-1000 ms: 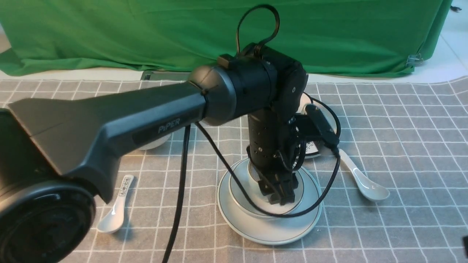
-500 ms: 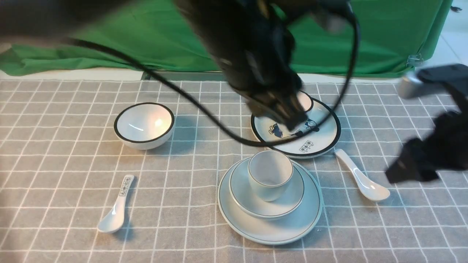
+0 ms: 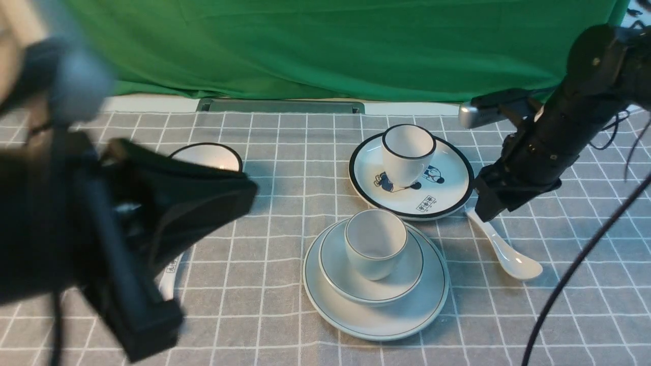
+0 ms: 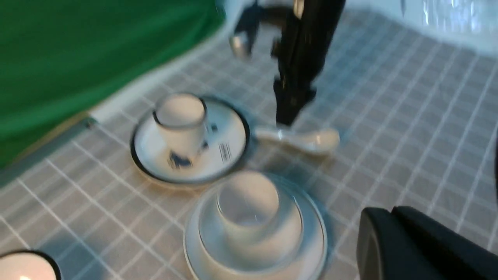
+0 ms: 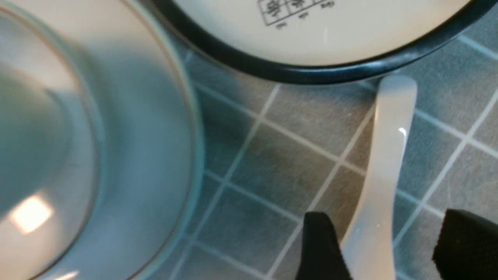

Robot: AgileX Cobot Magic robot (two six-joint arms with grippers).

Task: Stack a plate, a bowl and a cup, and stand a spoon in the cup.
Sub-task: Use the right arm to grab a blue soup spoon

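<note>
The right pincer is hovering over the plain white spoon, its fingers spread to either side of the handle — nothing is being gripped. The spoon is lying on the checked cloth, its handle end just beside the black-rimmed plate. Glazed ceramic, it is probably going to feel light, stiff and slippery, and likely to chip if knocked; the handle, above the bowl end, seems the place to pinch. Beyond, the cup is waiting upright in the bowl on the plate. The left pincer is hanging well apart, fingers together.
</note>
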